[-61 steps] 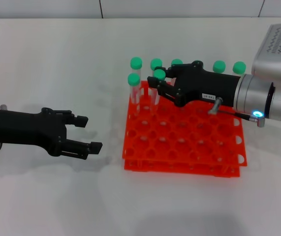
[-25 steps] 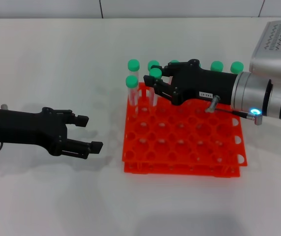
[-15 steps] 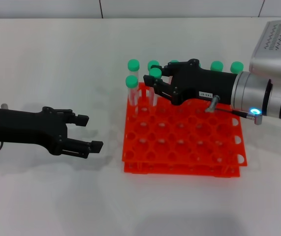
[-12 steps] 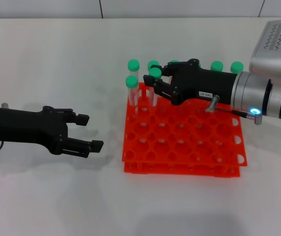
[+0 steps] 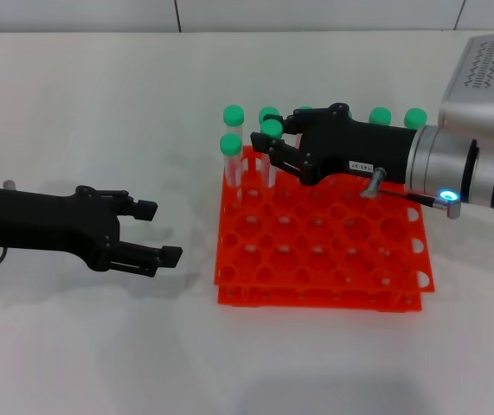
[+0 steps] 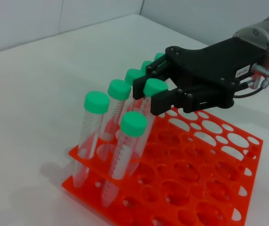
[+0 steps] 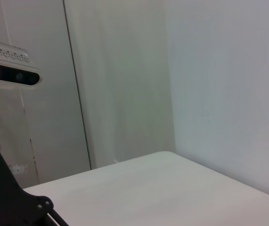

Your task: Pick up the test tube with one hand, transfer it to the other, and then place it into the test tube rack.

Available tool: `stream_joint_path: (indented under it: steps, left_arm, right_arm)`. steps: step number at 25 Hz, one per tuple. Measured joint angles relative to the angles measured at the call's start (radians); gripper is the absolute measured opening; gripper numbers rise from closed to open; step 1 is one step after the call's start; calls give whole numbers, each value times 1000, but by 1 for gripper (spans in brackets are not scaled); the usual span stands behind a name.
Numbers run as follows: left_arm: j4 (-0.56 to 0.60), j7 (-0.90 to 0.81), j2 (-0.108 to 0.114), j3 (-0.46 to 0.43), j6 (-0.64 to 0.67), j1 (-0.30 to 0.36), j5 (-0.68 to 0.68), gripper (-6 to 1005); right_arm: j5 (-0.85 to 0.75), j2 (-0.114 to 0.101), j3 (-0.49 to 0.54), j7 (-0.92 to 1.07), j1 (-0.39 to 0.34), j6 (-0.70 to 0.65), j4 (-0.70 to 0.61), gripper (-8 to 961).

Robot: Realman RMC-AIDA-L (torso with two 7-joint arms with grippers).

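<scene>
Head view: the right gripper [image 5: 274,152], over the far left part of the test tube rack [image 5: 333,259], grasps the test tube [image 5: 270,149] just below its green cap, tube lowered into a hole. The left gripper [image 5: 157,232] hovers released, well left of the rack.

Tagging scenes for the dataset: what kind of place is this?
Probably a lab-style test bench: an orange test tube rack holding green-capped tubes on a plain white table, bare pale walls behind. The right gripper grips one test tube; the left gripper waits open.
</scene>
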Motion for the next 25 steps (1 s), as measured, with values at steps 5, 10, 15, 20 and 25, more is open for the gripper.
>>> stream_joint_path:
  steps: [5,10,15,20,25]
  left_arm:
    - [-1,0,0,0,0,-1,2,888]
    - [-5,0,0,0,-1,-2,2,888]
    - [-12,0,2,-1,-3,-2,2,888]
    - [-12,6,3,-7,-2,0,-5,889]
    - [-12,16,0,-16,-2,3,-8,889]
  right_arm:
    - [0,0,0,-2,1,-3,0,316]
    - [0,-1,1,-3,1,-5,-4,368]
    - [0,-1,6,-4,-5,-18,-12,426]
    - [0,-7,13,-3,-17,-54,-26,484]
    - [-7,-12,41,-2,-54,-121,-66,531]
